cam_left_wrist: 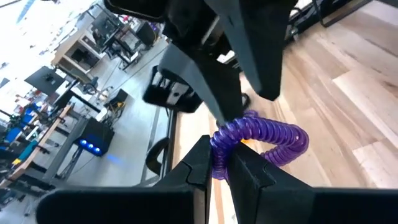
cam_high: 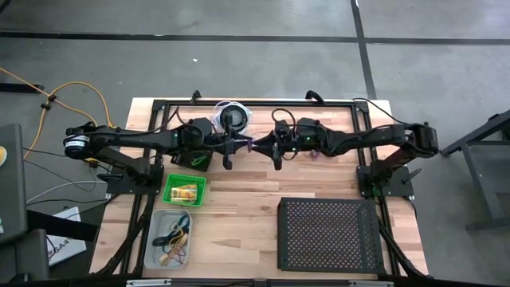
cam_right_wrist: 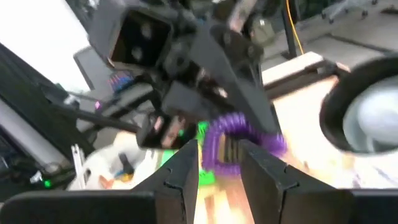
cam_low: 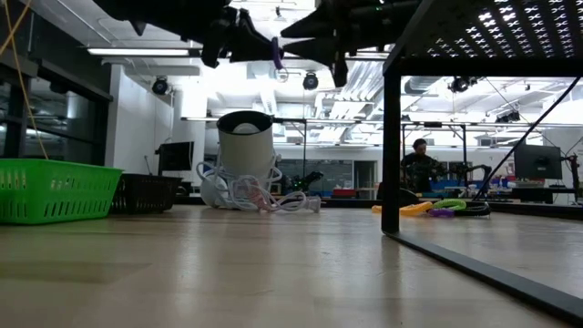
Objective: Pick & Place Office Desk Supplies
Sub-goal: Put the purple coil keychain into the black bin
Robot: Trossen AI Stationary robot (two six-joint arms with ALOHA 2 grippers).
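Observation:
A purple coiled ring hangs in the air between my two grippers, above the middle of the table's far half. It also shows in the low view as the purple coil, high over the table. My left gripper is shut on it. My right gripper faces the left one from the table's right. It is open, its fingers standing on either side of the coil's other end with a small gap showing. Other small supplies, yellow, purple and green, lie on the table's right part. My left gripper pinches one end of the purple coil between its two fingertips, coming level from the table's left. The coil is lifted clear of the table, and the rest of its loop sticks out past the fingertips toward the right gripper.
A green basket with yellow packets and a clear bin with rubber bands sit at the near left. A large black perforated tray fills the near right. A white cylinder with a black rim and a white coiled cord stands at the far edge.

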